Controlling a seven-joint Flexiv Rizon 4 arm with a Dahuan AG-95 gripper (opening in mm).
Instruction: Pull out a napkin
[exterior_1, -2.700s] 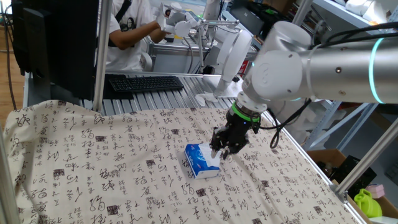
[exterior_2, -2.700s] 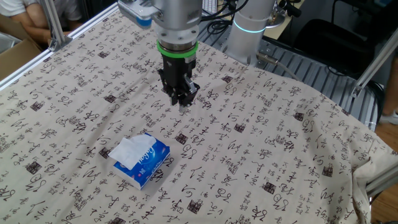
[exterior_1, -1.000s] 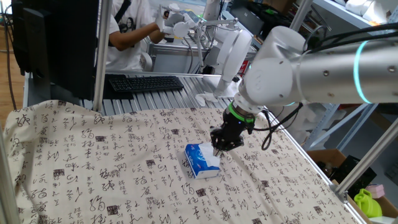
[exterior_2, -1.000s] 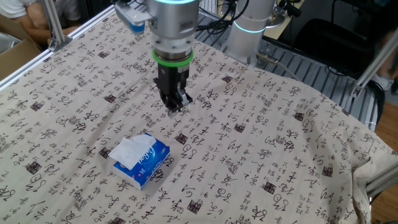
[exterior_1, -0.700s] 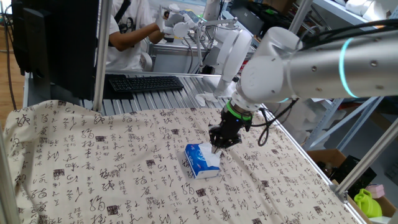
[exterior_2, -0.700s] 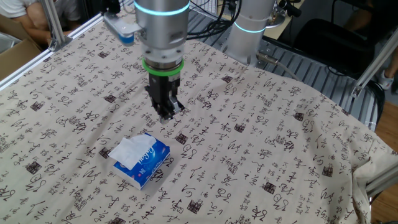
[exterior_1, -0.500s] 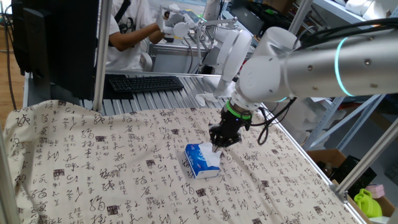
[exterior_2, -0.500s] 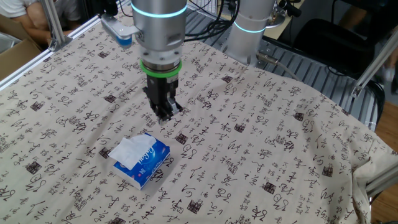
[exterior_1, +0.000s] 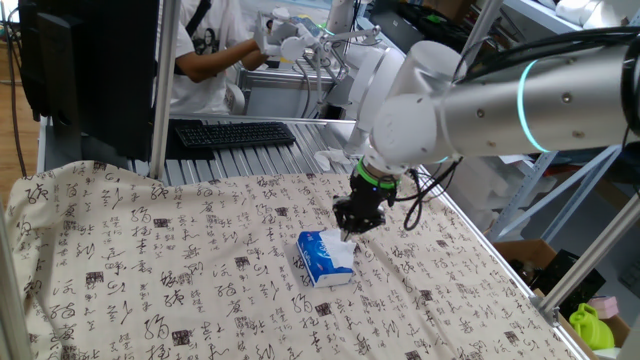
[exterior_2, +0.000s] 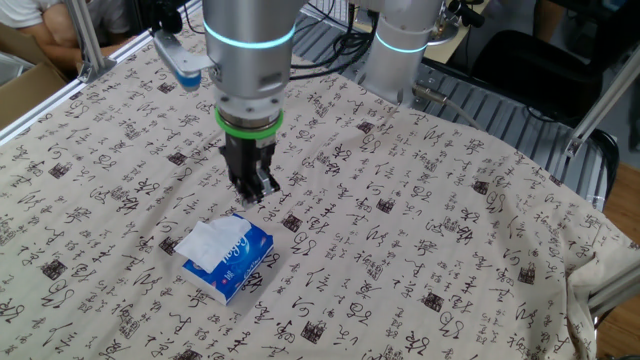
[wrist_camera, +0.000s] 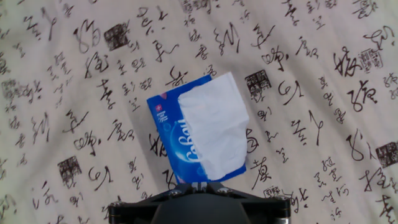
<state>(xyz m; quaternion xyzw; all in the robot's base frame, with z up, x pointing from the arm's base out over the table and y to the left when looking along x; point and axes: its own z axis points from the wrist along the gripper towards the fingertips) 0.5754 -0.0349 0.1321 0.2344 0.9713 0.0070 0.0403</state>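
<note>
Overhead, end effector (exterior_2: 249, 190) hovering beside blue pack (exterior_2: 229, 258), fingers' gap unclear, white napkin (wrist_camera: 214, 127) draped across pack top

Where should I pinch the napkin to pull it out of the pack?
Pinch the napkin at its loose free edge, coming straight down from above. It lies flat over the blue pack with that edge overhanging, so the gripper, hovering beside it, can catch paper alone.

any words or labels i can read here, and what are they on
Tissue pack: white script lettering on the blue wrapper, partly hidden under the napkin; too unclear to quote.
Small round logo on the pack's corner: too small to read.
Tablecloth: printed calligraphy-style characters and seal-like squares; none legible enough to quote.
Keyboard: key legends too small to read.
</note>
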